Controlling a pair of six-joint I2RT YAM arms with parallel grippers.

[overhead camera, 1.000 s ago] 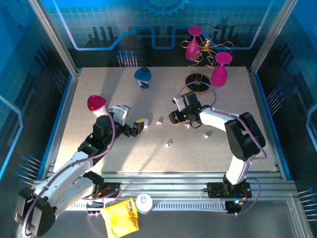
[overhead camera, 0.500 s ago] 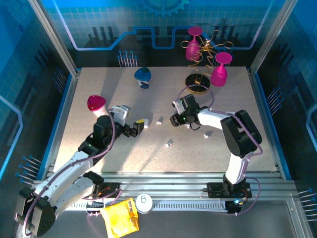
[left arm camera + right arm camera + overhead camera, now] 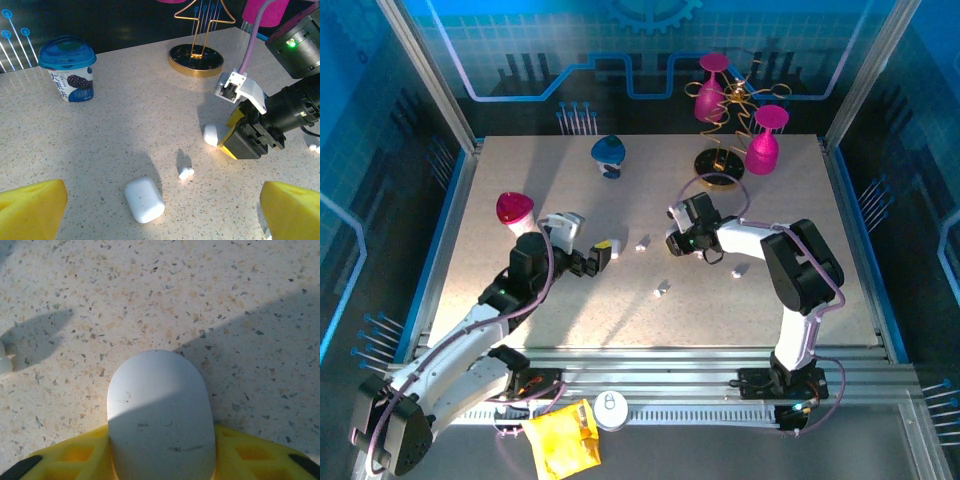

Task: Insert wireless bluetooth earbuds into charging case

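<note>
The right claw (image 3: pixel 161 452) had its yellow pads (image 3: pixel 65 460) set against both flanks of the small, glossy white, pebble-shaped plastic charging case (image 3: pixel 160 405), which lay flat on the speckled bench (image 3: pixel 150 290). The left claw (image 3: pixel 161 210) stood wide apart near a second white rounded oblong piece (image 3: pixel 144 199), with a tiny white plastic earbud (image 3: pixel 185 173) close by. The step looked like securing the case, and since its slick, curved shell seemed liable to squirt out, a square, gentle, mid-body squeeze and a level lift seemed wisest.
</note>
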